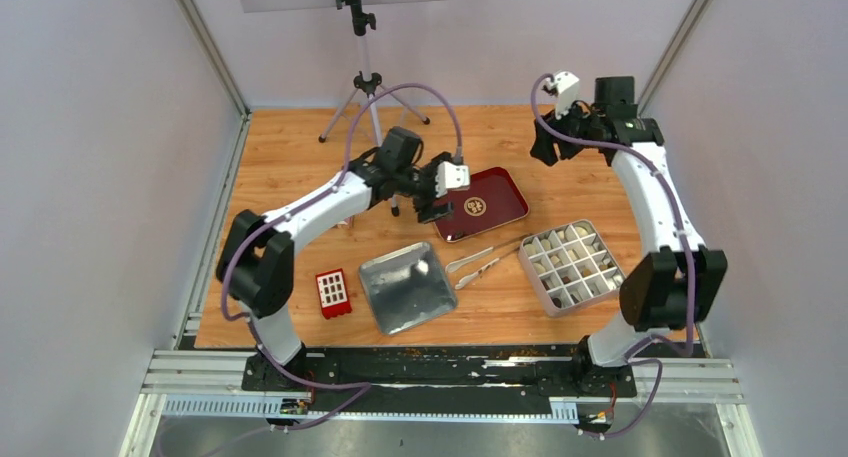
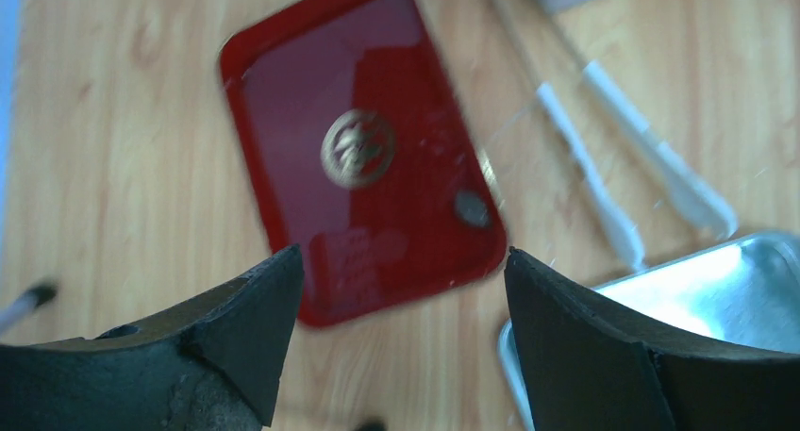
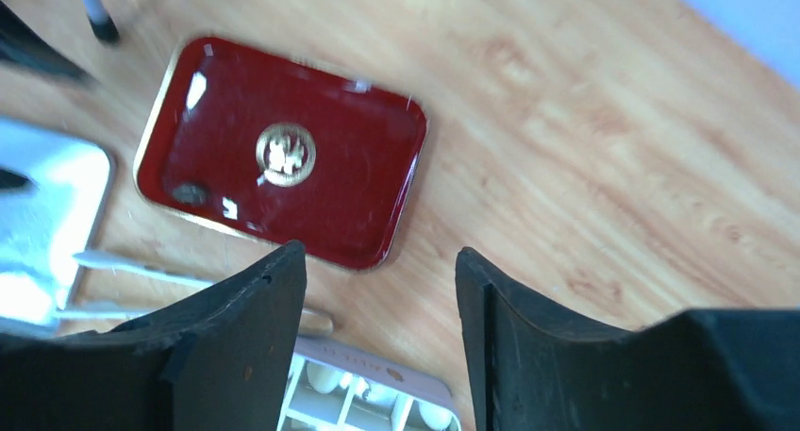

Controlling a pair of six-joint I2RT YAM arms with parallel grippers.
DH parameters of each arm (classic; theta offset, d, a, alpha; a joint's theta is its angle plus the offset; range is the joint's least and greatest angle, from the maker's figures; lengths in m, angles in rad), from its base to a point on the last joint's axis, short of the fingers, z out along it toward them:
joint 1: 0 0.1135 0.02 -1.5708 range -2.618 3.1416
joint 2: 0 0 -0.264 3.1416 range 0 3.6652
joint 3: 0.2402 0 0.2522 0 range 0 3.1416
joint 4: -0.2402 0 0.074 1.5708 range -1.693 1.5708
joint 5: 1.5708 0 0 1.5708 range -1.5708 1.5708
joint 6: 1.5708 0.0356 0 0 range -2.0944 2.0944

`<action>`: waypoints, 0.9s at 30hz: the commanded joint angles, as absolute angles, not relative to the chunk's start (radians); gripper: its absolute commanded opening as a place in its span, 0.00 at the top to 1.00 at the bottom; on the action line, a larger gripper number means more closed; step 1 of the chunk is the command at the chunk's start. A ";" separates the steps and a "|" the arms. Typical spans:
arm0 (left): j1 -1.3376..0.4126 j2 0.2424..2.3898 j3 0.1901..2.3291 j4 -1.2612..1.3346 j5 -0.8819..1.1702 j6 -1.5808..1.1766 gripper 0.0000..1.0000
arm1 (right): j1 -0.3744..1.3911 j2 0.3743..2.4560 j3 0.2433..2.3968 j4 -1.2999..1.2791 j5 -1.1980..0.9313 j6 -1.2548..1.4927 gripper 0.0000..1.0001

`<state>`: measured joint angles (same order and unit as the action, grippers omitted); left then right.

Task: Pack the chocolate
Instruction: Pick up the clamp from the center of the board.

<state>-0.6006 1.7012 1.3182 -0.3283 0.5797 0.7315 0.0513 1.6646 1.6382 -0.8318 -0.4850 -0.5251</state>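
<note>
Nearest the arm bases lie a red block and a bare silver tin. Just beyond them are tongs and, to their right, the divided box. The chocolate sits in its cells, cream and dark pieces, most cells filled as far as I can tell.

Farther back, the left claw hangs over the near-left edge of the red tray, released, with nothing between its jaws. The right claw is raised well above the tray's far-right side, also released and empty.

A small dark spot rests on the tray near one corner. It may be a stray piece, but it is too blurred to say. If it is, I would drop straight onto it with the jaws narrowed first, since the glossy surface would let it skid. If the tray is the box's lid, pinch its raised rim at a short edge, keep it level and swing wide of the tongs.

All of this rests on a wooden table. A tripod stands at its far edge, and plain pale walls close in three sides.
</note>
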 commanded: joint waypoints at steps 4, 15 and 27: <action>-0.719 1.958 1.602 -0.647 0.755 0.661 0.21 | -0.057 1.587 1.558 -0.646 -0.722 -0.246 0.37; -0.901 2.042 1.477 -0.397 0.409 0.332 0.35 | -0.112 1.510 1.449 -0.680 -0.802 -0.301 0.39; -0.924 2.133 1.560 -0.480 0.348 0.370 0.55 | -0.116 1.466 1.399 -0.741 -0.802 -0.416 0.39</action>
<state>-0.9249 2.1052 1.5330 -0.4240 0.3779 0.3389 -0.1108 1.4734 1.4055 -0.7433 -0.7662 -0.3950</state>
